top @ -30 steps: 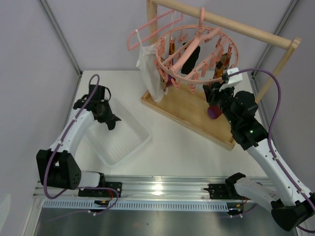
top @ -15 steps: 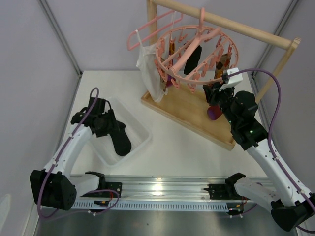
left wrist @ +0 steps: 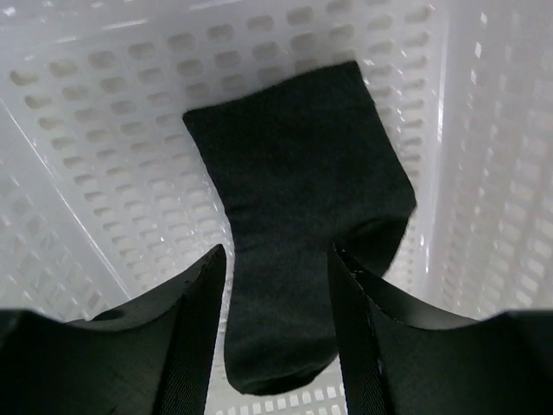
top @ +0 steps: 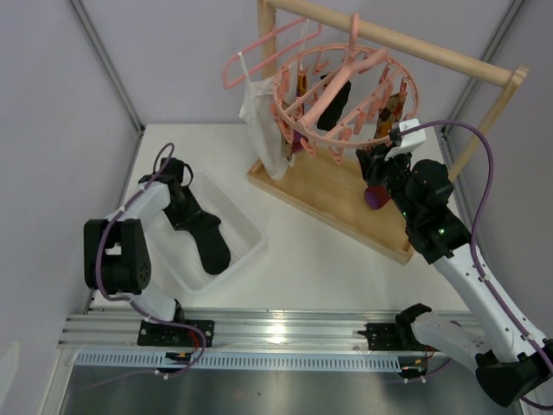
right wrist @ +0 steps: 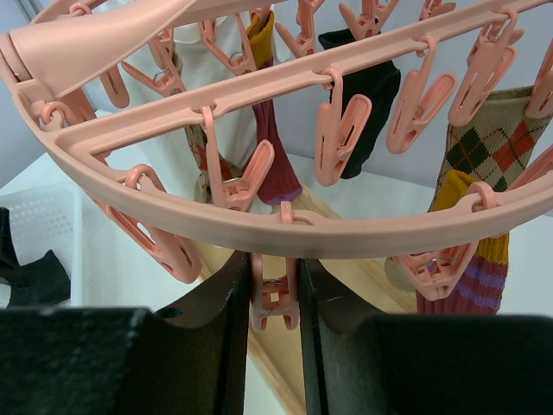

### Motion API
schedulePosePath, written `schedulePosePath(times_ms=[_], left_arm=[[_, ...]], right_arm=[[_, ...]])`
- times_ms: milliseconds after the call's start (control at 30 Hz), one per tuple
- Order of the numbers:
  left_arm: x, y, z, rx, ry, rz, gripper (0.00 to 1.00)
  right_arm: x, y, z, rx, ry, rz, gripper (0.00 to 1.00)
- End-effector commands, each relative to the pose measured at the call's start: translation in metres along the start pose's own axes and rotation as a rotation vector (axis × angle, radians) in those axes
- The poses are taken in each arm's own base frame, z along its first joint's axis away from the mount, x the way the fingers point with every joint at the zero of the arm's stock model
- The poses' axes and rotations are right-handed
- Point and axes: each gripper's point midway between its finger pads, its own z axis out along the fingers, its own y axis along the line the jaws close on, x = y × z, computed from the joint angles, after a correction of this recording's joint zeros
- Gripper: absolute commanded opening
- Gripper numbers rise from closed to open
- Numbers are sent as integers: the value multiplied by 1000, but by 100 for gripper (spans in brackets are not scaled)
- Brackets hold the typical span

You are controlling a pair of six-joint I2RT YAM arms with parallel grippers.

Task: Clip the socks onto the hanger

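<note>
Top external: the left gripper sits low over a white basket, at the upper end of a black sock that lies on the basket floor. This view does not show how wide the gripper stands. The hanger hangs by its hook from the rail of a wooden rack. Beside it is a coat hanger carrying a white top. Socks dangle from the hanger's clips, among them a hung black sock near the middle and an argyle sock at the right. The right gripper is raised to the hanger's near rim.

Left wrist: the left gripper is roughly half open. The black sock lies flat on the perforated basket floor. Its narrow part runs between the two fingers and its wide end points away from the camera. The fingers flank it without lifting it, and I cannot tell whether they touch its edges.

Right wrist: the right gripper is almost closed and pinches a pink clip that dangles under the outer ring of the hanger. Beyond the ring hang a maroon sock, the hung black sock and the argyle sock, each in its own clip. The white top is behind them. At the far left the basket shows, with an end of the black sock in it.
</note>
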Motion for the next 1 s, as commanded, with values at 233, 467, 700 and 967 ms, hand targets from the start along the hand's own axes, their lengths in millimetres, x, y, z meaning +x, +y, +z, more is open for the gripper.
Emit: schedulePosePath(times_ms=[233, 467, 700, 967], left_arm=[[-39, -4, 28, -18, -16, -71, 52], [-37, -2, 42, -50, 22, -69, 49], [-32, 3, 48, -77, 36, -62, 12], [-42, 2, 12, -43, -56, -43, 1]], right_arm=[[2, 1, -2, -9, 0, 6, 2], [4, 2, 0, -13, 3, 6, 2], [6, 1, 2, -9, 10, 5, 1], [3, 1, 1, -13, 3, 6, 1]])
